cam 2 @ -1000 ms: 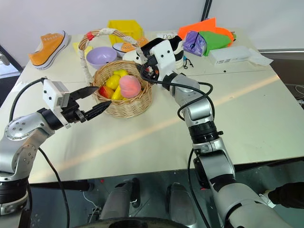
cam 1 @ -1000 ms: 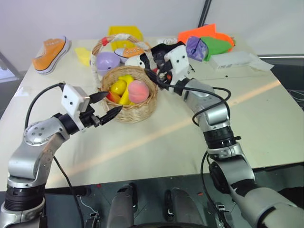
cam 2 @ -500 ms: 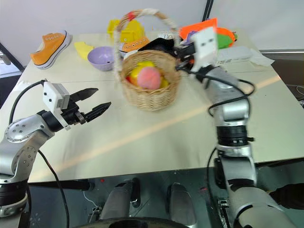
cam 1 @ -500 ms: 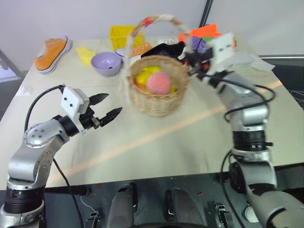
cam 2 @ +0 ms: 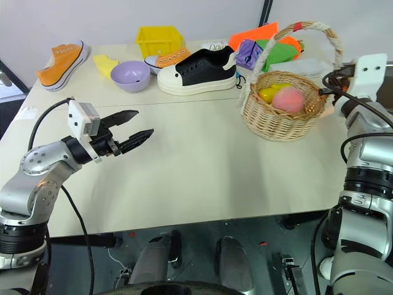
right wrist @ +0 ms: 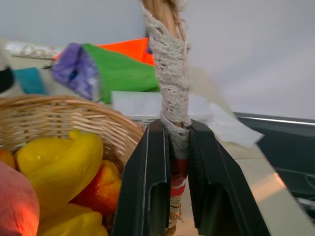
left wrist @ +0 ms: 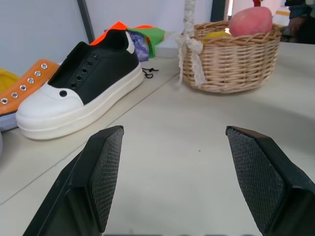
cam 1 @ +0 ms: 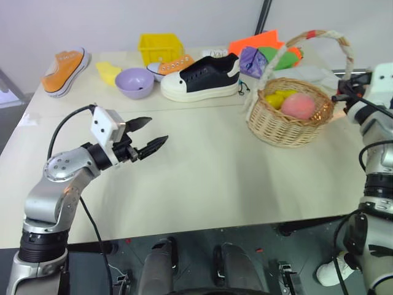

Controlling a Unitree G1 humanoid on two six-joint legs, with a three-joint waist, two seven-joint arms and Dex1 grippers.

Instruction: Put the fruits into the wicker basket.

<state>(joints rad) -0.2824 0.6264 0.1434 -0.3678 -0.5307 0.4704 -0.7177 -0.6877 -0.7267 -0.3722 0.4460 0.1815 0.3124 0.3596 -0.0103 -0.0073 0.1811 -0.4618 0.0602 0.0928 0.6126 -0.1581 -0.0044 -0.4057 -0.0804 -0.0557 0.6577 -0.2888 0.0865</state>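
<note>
The wicker basket (cam 1: 288,121) is at the right side of the table, its tall wrapped handle (cam 1: 334,38) arching above it. Inside lie the fruits: a pinkish-red peach (cam 1: 299,106) and a yellow banana (cam 1: 277,97). My right gripper (right wrist: 175,129) is shut on the foot of the handle at the basket's right rim, and it shows at the far right in the left eye view (cam 1: 341,96). I cannot tell whether the basket rests on the table or hangs just over it. My left gripper (cam 1: 156,131) stands open and holds nothing, level above the left half of the table, well apart from the basket.
A black-and-white shoe (cam 1: 202,77) lies at the back middle, with a purple bowl (cam 1: 135,82), a yellow bin (cam 1: 161,48) and a small orange shoe (cam 1: 169,66) around it. An orange sneaker (cam 1: 64,69) lies far left. Orange, green and purple fabric items (cam 1: 264,54) sit behind the basket.
My right gripper has swung the basket by its handle from the table's left-middle, past the black shoe, to the right side. The left arm has stayed almost still.
</note>
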